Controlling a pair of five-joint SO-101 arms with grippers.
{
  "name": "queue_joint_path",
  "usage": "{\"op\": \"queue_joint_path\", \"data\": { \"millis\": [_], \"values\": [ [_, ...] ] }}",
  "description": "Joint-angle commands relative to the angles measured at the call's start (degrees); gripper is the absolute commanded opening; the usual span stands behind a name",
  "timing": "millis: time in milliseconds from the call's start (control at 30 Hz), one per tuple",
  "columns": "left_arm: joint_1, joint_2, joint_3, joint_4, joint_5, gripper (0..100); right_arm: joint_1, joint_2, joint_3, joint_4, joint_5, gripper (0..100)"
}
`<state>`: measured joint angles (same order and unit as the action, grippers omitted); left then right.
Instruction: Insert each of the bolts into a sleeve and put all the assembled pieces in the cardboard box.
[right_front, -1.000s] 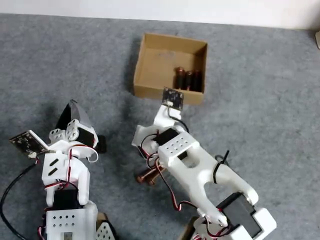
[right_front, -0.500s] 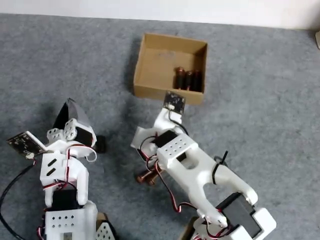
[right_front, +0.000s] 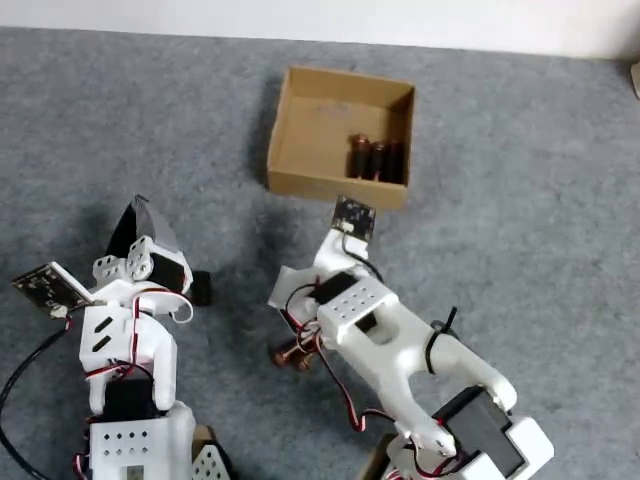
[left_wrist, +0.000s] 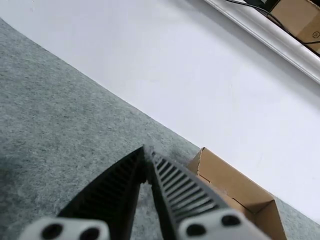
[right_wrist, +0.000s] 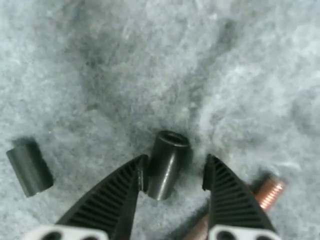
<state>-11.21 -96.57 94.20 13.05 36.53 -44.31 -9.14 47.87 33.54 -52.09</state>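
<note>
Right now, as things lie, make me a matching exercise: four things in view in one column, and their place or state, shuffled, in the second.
Column one:
1. left gripper
2. right gripper
3. copper bolts
4. assembled pieces

Column two:
A. inside the cardboard box
B. open, fingers astride a black sleeve
C. shut, empty
D. loose on the grey carpet

Pairs: 1-C, 2-B, 3-D, 4-A.
</note>
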Motion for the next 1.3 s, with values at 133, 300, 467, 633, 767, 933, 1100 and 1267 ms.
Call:
{"op": "queue_joint_path", "data": {
  "millis": [133,300,467,633,767,933,1100,1267],
  "values": [
    [-0.1,0.4,-3.2,-0.9,0.4,1,-0.4,-1.9,4.8,-9.7,-0.3,16.6],
    [-0.1,0.4,-3.2,-0.9,0.4,1,-0.4,-1.9,5.0,-10.0,-0.2,16.6],
    [-0.1,0.4,-3.2,-0.9,0.4,1,-0.5,-1.9,4.9,-9.9,3.2,5.0],
    [-0.1,0.4,-3.2,-0.9,0.4,1,-0.6,-1.9,5.2,-9.8,7.6,1.2],
    [-0.1,0.4,-3.2,-0.9,0.4,1,-0.2,-1.9,5.5,-9.5,7.8,1.2],
    [-0.1,0.4,-3.2,-0.9,0.4,1,0.0,-2.7,7.5,-9.5,7.9,0.3],
    [-0.1,0.4,-3.2,-0.9,0.4,1,2.2,-3.6,7.6,-9.5,7.9,0.3],
    [-0.1,0.4,-3.2,-0.9,0.4,1,4.6,-15.4,8.2,-9.3,13.0,0.3]
  ]
}}
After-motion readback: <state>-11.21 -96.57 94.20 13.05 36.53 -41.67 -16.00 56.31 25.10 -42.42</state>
